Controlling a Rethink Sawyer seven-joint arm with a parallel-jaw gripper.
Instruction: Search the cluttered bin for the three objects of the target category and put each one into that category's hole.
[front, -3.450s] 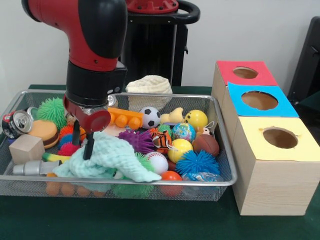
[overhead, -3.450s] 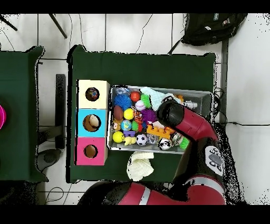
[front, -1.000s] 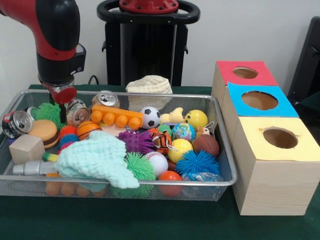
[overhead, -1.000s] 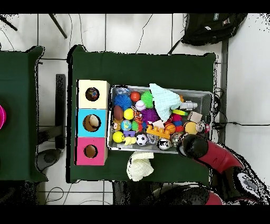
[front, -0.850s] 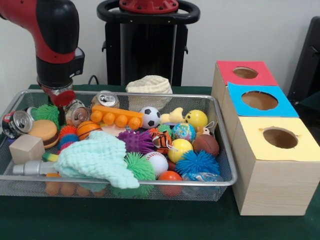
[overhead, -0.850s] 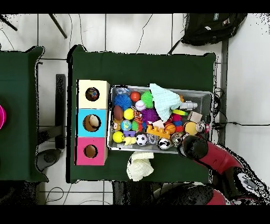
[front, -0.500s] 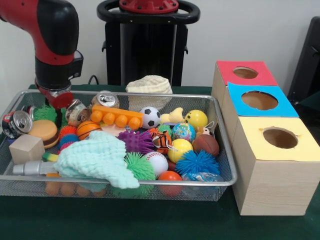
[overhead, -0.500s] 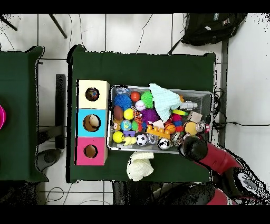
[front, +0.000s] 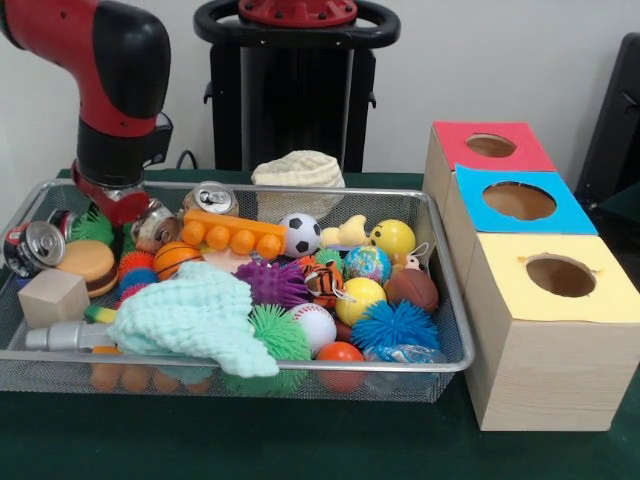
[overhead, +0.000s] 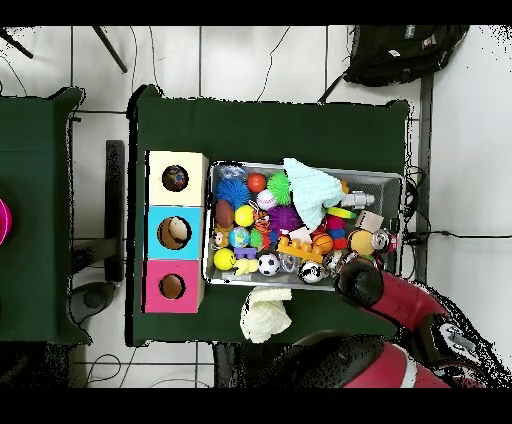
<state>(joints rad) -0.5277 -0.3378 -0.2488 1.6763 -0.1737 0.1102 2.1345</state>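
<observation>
Gripper (front: 120, 214) hung low at the bin's (front: 240, 362) ten o'clock corner in the front view. Its tip was sunk among a dented can (front: 152, 226), a green spiky ball (front: 92, 227) and the mesh wall. Whether it was open, closed or holding something could not be told, because the clutter hid its end. The red and black arm (front: 118, 90) rose straight up from it, and in the overhead view the arm covered the gripper completely.

Moving outward, a second can (front: 211, 197) lay at two o'clock from the gripper. A small orange ball (front: 174, 258) sat at four o'clock, and a mint knitted cloth (front: 190, 318) spread at five o'clock over the toys beneath it.

The yellow hole (front: 560, 276) stood outside the bin at three o'clock, well apart from the gripper and nearest the camera. From above, something round showed inside it (overhead: 175, 178).

Risks, as a judgement: in such a tight corner the gripper could catch the mesh or rim. It could also pinch two things at once, or nudge a round can away. The cloth might hide a target. A long carry across the heaped bin could shake loose anything held weakly.
</observation>
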